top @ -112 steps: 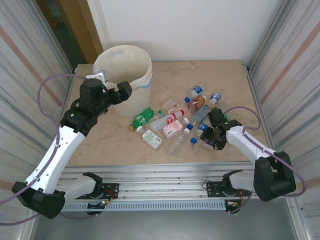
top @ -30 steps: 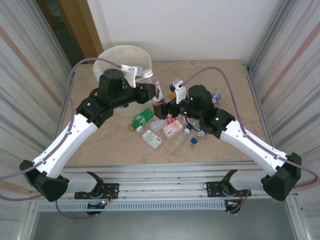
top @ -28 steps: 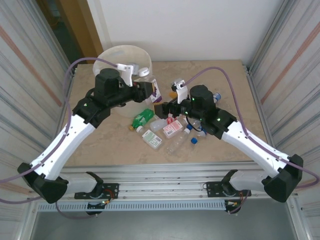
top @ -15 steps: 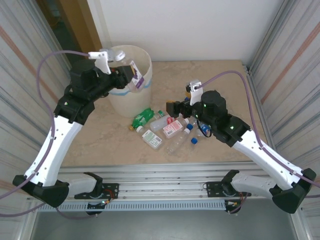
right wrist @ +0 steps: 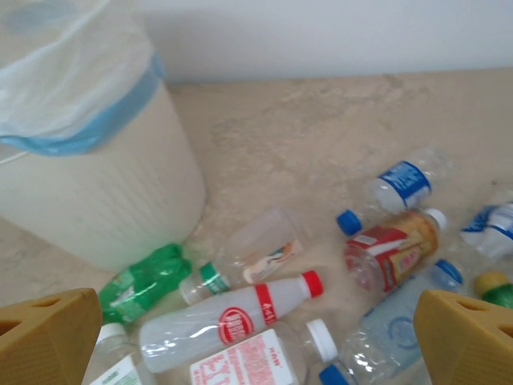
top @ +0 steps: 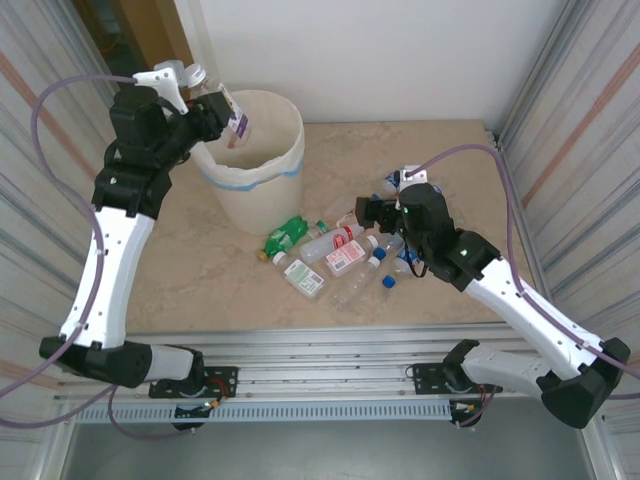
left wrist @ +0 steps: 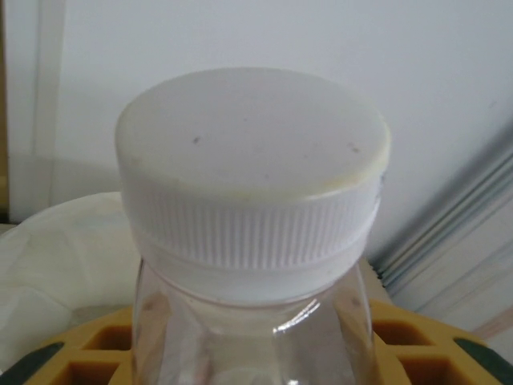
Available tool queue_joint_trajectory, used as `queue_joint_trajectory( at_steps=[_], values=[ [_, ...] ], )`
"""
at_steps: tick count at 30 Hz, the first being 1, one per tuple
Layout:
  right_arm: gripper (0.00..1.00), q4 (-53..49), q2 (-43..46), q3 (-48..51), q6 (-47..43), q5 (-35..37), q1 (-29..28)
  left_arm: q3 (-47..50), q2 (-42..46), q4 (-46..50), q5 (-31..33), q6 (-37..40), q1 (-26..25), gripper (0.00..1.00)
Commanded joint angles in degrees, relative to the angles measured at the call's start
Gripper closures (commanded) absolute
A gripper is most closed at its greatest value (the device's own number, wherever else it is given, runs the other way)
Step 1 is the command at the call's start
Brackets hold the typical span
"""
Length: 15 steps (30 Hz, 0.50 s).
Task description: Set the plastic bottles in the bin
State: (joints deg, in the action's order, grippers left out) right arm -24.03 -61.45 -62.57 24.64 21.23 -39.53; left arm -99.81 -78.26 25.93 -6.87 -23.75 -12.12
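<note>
Count: 1 bin point(top: 262, 150), far left. Plastic bottles point(right wrist: 232, 321): 10 counted lying on table point(top: 450, 150), right of bin; cluster partly cut off, total possibly higher. 1 more, white-capped bottle point(left wrist: 252, 160), held aloft. 2 arms point(top: 100, 260).

One bottle point(top: 228, 108) over bin point(top: 262, 195) rim, others point(top: 345, 240) alongside

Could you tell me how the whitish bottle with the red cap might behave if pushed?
The whitish round plastic bottle with the red cap lies on its side on the smooth beige tabletop, so it would probably roll. Being small, thin-looking plastic, it is likely light. The clear red-labelled bottle close beside it may block it.
</note>
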Motion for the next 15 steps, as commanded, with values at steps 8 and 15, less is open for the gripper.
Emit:
queue_joint_trajectory(
  at_steps=[8,15],
  values=[
    [0.02,-10.3,-0.7,-0.4,9.4,1.4,6.2,-10.3,-12.6,2.4,0.3,0.7,1.7,0.83],
    [0.02,-17.3,-0.2,0.8,14.4,-0.5,12.3,-10.7,-19.1,2.3,-2.1,-2.0,1.6,0.82]
  ],
)
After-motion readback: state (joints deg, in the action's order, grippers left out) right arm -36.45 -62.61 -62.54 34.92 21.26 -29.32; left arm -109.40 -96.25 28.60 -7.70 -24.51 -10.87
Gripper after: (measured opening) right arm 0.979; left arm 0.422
